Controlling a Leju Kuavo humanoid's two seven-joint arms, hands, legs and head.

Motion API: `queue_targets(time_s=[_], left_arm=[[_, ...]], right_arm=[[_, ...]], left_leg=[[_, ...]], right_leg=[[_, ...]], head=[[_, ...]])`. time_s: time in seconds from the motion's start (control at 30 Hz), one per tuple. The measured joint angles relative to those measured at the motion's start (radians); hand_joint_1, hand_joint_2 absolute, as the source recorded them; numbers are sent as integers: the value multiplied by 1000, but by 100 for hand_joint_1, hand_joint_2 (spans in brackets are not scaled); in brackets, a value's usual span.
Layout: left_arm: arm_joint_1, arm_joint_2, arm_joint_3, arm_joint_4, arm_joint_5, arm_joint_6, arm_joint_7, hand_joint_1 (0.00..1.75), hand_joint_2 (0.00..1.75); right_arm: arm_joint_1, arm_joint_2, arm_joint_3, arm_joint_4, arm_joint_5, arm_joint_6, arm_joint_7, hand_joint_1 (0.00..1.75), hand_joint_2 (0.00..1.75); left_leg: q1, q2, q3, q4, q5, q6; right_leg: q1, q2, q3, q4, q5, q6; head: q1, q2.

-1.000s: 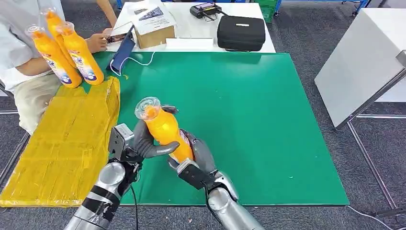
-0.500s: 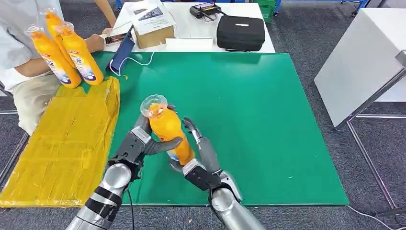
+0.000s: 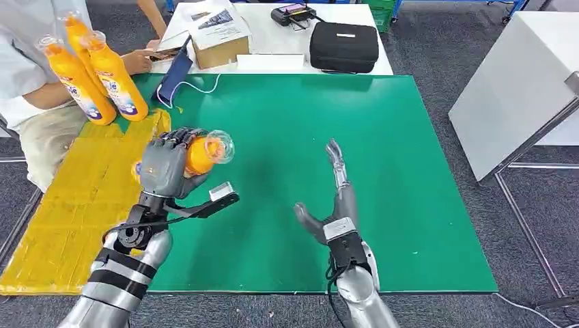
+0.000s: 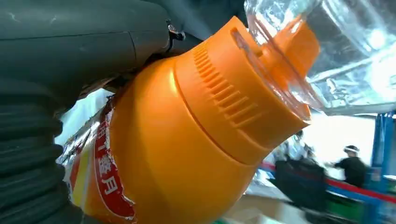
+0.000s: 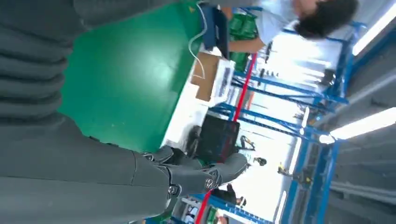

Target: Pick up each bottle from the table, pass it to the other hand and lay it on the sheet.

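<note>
gripping orange bottle [image 3: 202, 152], left robot hand [image 3: 164, 166]; right robot hand [image 3: 334, 198] spread.

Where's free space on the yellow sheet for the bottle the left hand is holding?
The left hand holds the bottle at the yellow sheet's green-mat edge. The sheet's middle and near end are bare. Its far end is crowded: three bottles stand there. The right hand hangs over bare green mat.

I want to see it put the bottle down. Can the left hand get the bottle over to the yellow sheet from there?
Probably yes. The left hand holds the bottle right at the yellow sheet's edge, and that part of the sheet looks bare, with nothing between them.
</note>
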Motion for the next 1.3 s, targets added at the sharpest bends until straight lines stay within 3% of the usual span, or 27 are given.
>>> queue_targets(time_s=[0.17,0.2,0.37,0.5,0.83,1.1,1.13,1.17,1.3], left_arm=[[-14,20,6,24,-41,1,19,175,175],[-19,26,6,29,-77,-5,39,175,175],[-79,116,-32,150,-140,-14,198,175,175],[-124,161,-42,310,-142,-7,186,175,175],[-165,165,-58,603,-145,11,161,175,175],[-176,148,-87,724,-147,63,161,175,175],[-180,145,-88,733,-147,72,159,31,175],[-183,142,-89,746,-147,84,152,0,175],[-184,126,-89,769,-145,113,131,0,175]], right_arm=[[8,-7,-9,-34,-3,2,3,0,0],[8,-9,-10,-38,-8,2,3,0,175],[9,-18,-36,-75,-60,2,24,0,175],[7,-26,-62,-104,-87,9,39,0,175],[-26,-36,-52,-93,-73,55,57,0,175],[-55,-37,-21,-55,-68,72,57,0,175],[-58,-37,-19,-50,-68,72,57,0,175],[-61,-37,-15,-41,-68,72,57,0,175],[-69,-37,-3,-12,-68,74,57,0,175]], left_leg=[[0,0,0,0,0,0],[0,0,0,0,0,0],[0,1,0,0,0,0],[1,1,0,0,1,-1],[0,1,-1,0,1,-1],[0,0,-1,0,1,-2],[0,0,-1,0,1,-2],[0,0,0,0,1,-2],[0,-1,0,0,1,-1]], right_leg=[[0,0,0,0,0,0],[0,0,0,0,0,0],[0,1,-1,0,0,0],[1,1,-1,0,0,0],[0,1,-1,0,0,0],[0,1,-1,0,0,0],[0,0,-1,1,0,0],[0,0,0,1,0,0],[0,0,0,0,0,0]], head=[[0,0],[1,0],[0,0],[0,0],[0,0],[1,0],[1,0],[0,0],[1,0]])
